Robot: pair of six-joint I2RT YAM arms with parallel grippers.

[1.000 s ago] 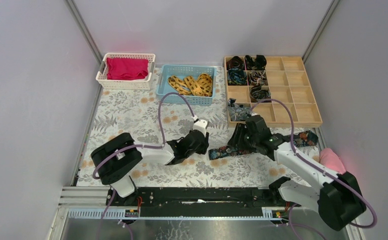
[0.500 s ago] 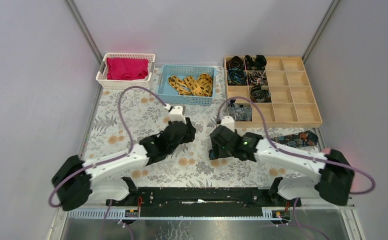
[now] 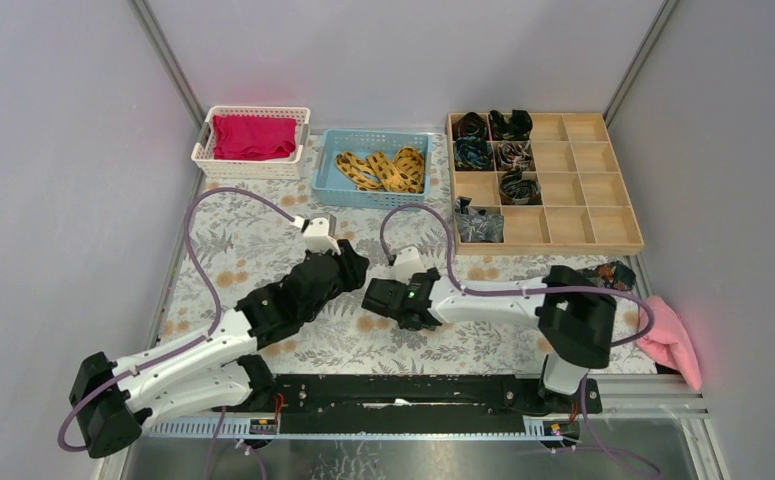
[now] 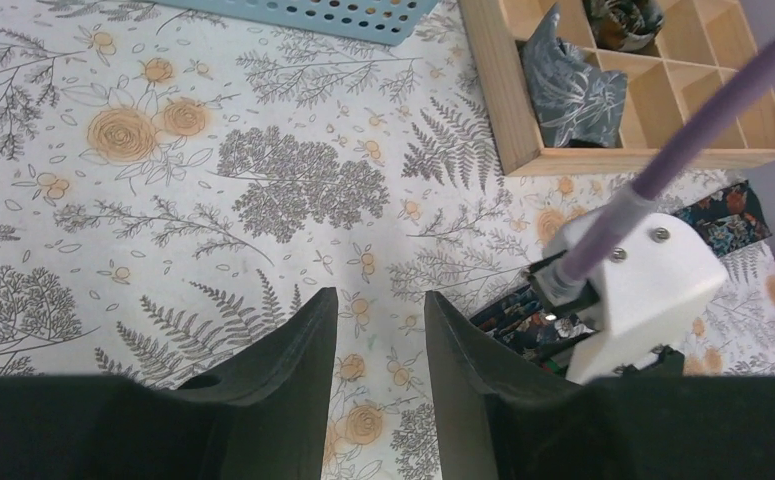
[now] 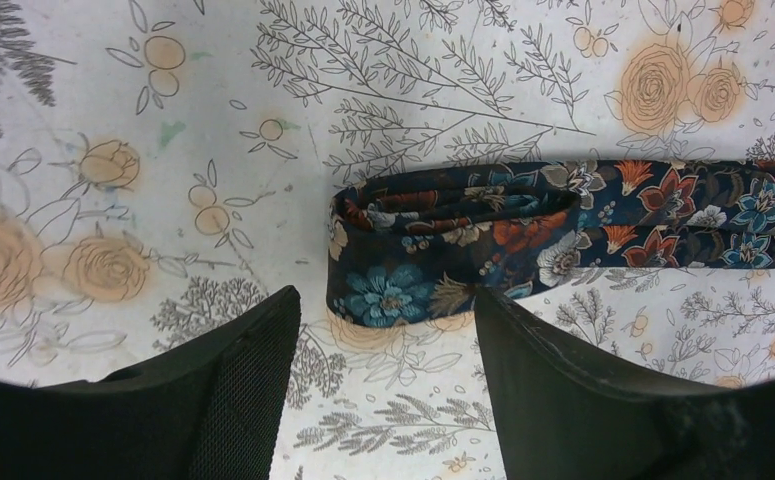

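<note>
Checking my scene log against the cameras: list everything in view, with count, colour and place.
floral tie: one, navy with orange and blue flowers, flat on the tablecloth, folded end between the fingers of the right gripper
rolled ties: six, dark, in tray compartments
wooden tray: one, light wood, far right
blue basket: one, far centre
yellow ties: several, in the blue basket
white basket: one, far left
red cloth: one, in the white basket
pink cloth: one, near right edge
tablecloth: one, white, grey ferns, orange flowers
left gripper: black, open, empty, over the tablecloth
right gripper: black, open, astride the tie's end
</note>
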